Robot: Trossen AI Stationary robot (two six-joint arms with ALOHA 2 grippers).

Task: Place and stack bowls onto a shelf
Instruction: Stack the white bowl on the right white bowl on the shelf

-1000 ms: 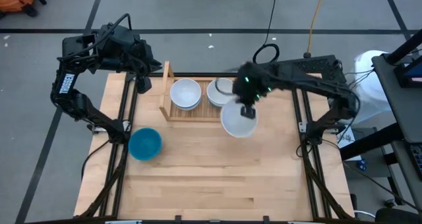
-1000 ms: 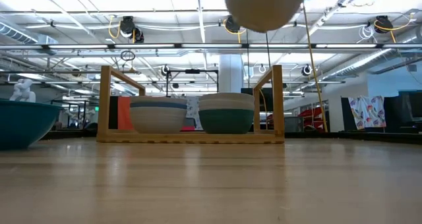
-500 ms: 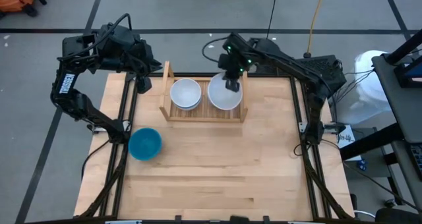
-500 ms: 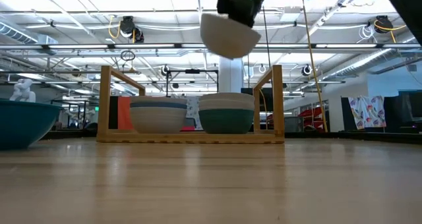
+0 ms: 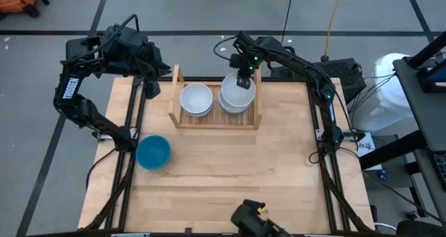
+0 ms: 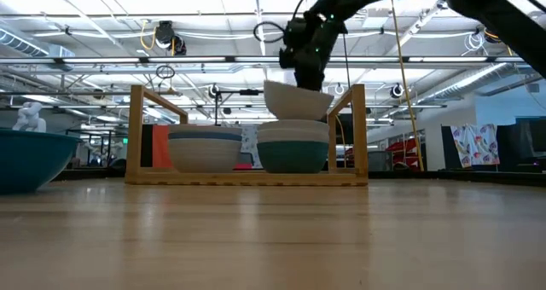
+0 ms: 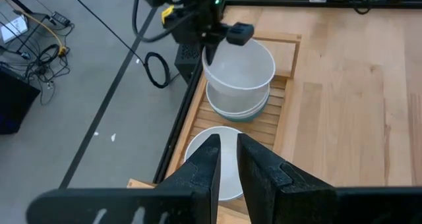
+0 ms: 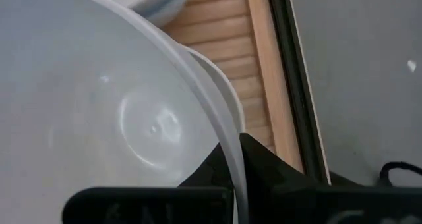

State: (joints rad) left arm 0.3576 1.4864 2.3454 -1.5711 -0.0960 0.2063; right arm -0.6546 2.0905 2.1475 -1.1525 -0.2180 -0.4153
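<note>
- Change noted: a second ago your right gripper carried the white bowl over open table at about 5 o'clock of the shelf; half a second ago it was above the shelf's right end; now it has come down and holds the bowl just above the right-hand stack.
- Meaning for the task, as a judgement: the placing is nearly done. Release looks like the next step, once the bowl nests level.
- Right gripper, jaws: closed on the bowl's rim at its 12 o'clock edge, one finger inside and one outside, as the right wrist view shows.
- Left gripper: waiting at about 10 o'clock of the table, jaws narrow, nothing held.
- Low view only: the held bowl is tilted and has not yet seated; a gap shows along one side. The stack's bottom bowl is dark green, with white bowls above.
- High view only: one blue bowl remains on the tabletop at about 8 o'clock, well apart from the shelf. The left-hand stack stands just beside the right one.
- Left wrist view only: the held bowl sits off-centre over its stack.
- A dark object shows at the table's 6 o'clock edge; you cannot tell what it is.
</note>
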